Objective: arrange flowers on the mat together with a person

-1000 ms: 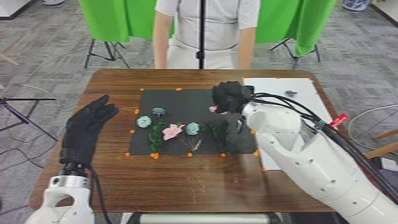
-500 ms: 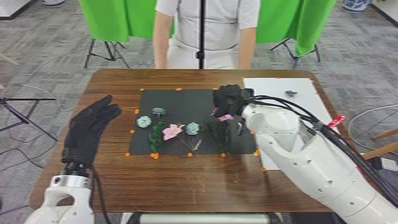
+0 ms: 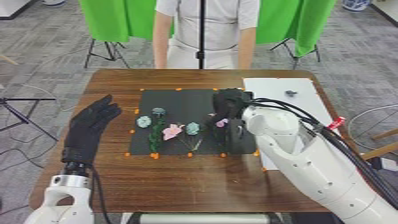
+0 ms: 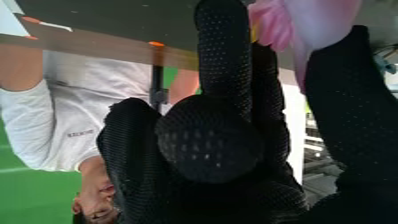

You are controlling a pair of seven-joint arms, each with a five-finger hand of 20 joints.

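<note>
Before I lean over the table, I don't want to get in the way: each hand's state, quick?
Left hand: open, holding nothing.
Right hand: closed on a pink flower.

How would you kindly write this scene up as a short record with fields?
Surface: dark mat on a brown wooden table
Laid on mat: large pink flower between two pale blue flowers; darker blue flower; green foliage
Right robot hand: over the mat's right part, holding a pink bloom
Left robot hand: left of the mat, fingers extended
Right side: white sheet with a small grayish piece
</note>
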